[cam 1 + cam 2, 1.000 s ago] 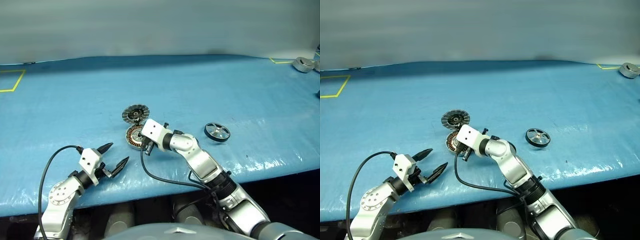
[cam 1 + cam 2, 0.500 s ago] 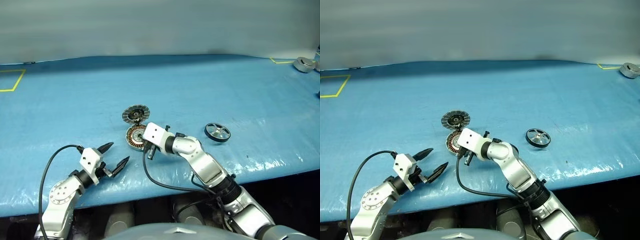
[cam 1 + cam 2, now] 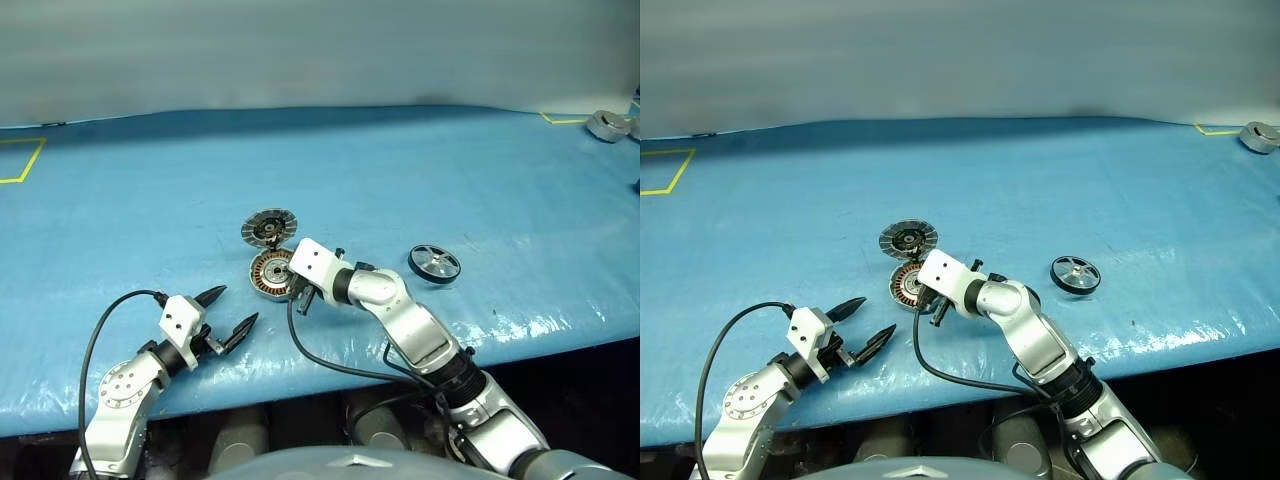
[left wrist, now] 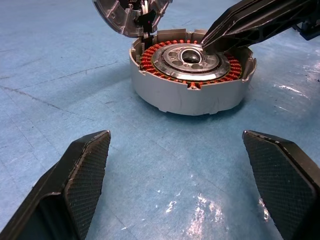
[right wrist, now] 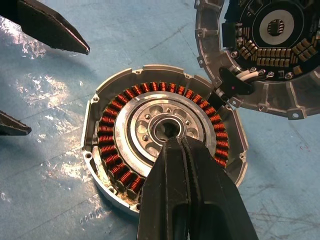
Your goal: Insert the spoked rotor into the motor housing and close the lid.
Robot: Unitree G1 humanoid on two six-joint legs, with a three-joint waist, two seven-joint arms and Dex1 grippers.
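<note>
Right end effector (image 5: 175, 142), fingers together over the motor housing (image 3: 270, 273) hub, should fetch the spoked rotor (image 3: 434, 264); left end effector (image 3: 233, 315) spread.

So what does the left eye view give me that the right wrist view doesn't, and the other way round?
The left eye view alone shows the spoked rotor lying on the blue table apart from the motor housing, and the grey round part at the far corner by the yellow tape. The right wrist view alone shows the circuit board inside the open lid and the right gripper, shut, its tip at the housing's silver centre. Both show the housing without the rotor, the lid open, and the left gripper open beside it.
</note>
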